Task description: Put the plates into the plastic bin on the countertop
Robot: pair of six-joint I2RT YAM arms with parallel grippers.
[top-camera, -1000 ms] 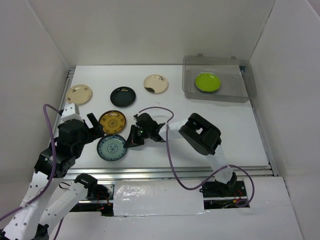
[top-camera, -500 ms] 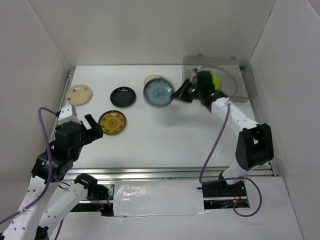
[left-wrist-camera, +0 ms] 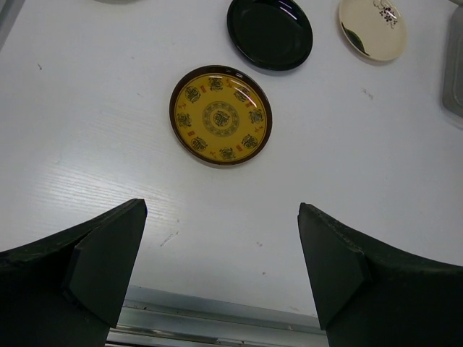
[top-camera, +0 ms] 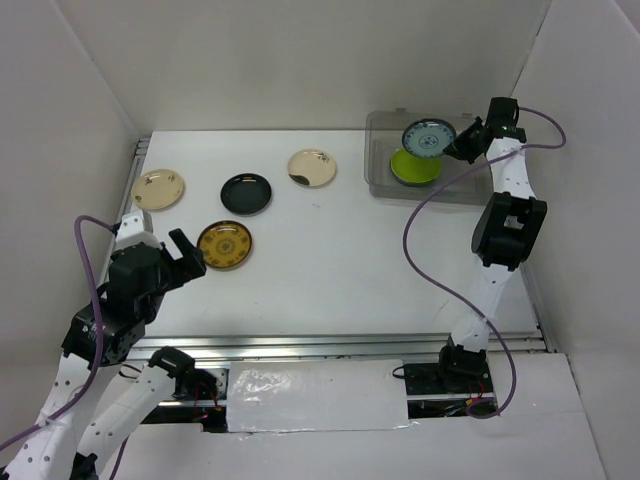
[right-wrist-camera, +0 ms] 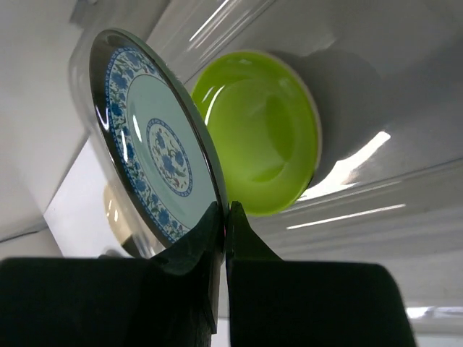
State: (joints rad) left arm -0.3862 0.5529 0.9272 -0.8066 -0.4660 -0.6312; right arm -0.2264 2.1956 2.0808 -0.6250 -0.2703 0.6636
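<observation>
My right gripper (top-camera: 455, 147) (right-wrist-camera: 225, 210) is shut on the rim of a teal patterned plate (top-camera: 428, 137) (right-wrist-camera: 154, 148), holding it tilted above the plastic bin (top-camera: 496, 184). A lime green plate (top-camera: 412, 167) (right-wrist-camera: 262, 134) lies in the bin just below it. On the countertop (top-camera: 380, 270) sit a mustard patterned plate (top-camera: 224, 244) (left-wrist-camera: 221, 115), a black plate (top-camera: 246, 193) (left-wrist-camera: 270, 32) and two cream plates (top-camera: 312, 167) (top-camera: 158, 188). My left gripper (top-camera: 185, 262) (left-wrist-camera: 221, 278) hangs open near the front left, just short of the mustard plate.
White panels wall the countertop on three sides. A metal rail (top-camera: 340, 345) (left-wrist-camera: 217, 325) runs along the near edge, close under my left fingers. A purple cable (top-camera: 425, 270) loops from the right arm over the right half of the counter.
The right arm has carried the teal plate from the front left of the counter up and across to above the bin. The left arm drew back slightly, then held still.
</observation>
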